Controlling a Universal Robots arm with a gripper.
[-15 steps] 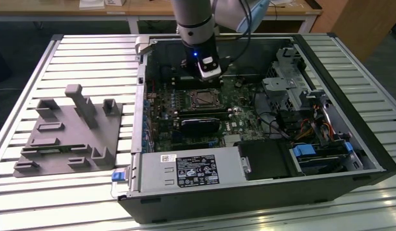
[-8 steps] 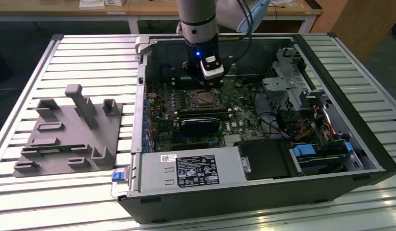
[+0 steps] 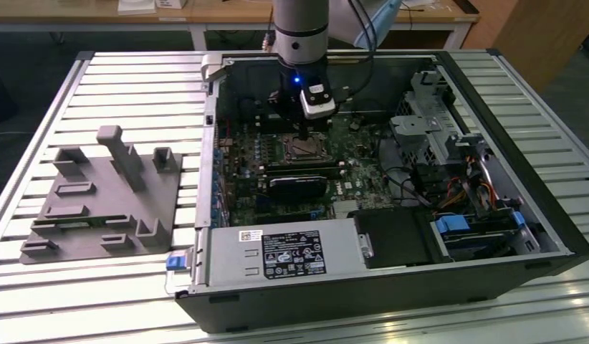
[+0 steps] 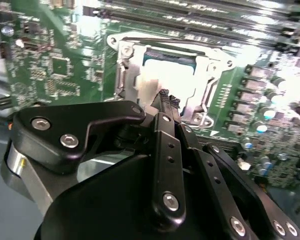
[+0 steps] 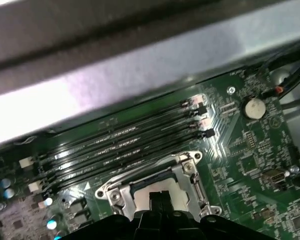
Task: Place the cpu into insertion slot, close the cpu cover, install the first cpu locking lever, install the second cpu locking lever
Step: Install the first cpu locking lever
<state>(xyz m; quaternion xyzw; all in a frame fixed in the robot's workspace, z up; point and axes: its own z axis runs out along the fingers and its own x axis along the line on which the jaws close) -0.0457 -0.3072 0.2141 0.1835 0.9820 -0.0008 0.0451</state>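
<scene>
My gripper [image 3: 309, 135] hangs just over the insertion slot [image 3: 304, 149] on the green motherboard inside the open computer case. In the second wrist view the two black fingertips [image 4: 164, 94] sit close together, shut, with nothing seen between them, right above the cpu cover [image 4: 131, 67]. The cover is a silvery frame lying flat on the slot. Through its square window shows the pale metal face of the cpu [image 4: 177, 75]. The first wrist view has the fingertips [image 5: 155, 199] over the slot's silvery rim [image 5: 187, 172]. I cannot tell how the locking levers stand.
Long black memory slots [image 5: 119, 145] run beside the socket. The case wall [image 3: 211, 143], a drive cage [image 3: 438, 122] and the power supply [image 3: 285, 254] close in around the board. A grey fixture [image 3: 103, 193] rests on the slatted table at the exterior view's left.
</scene>
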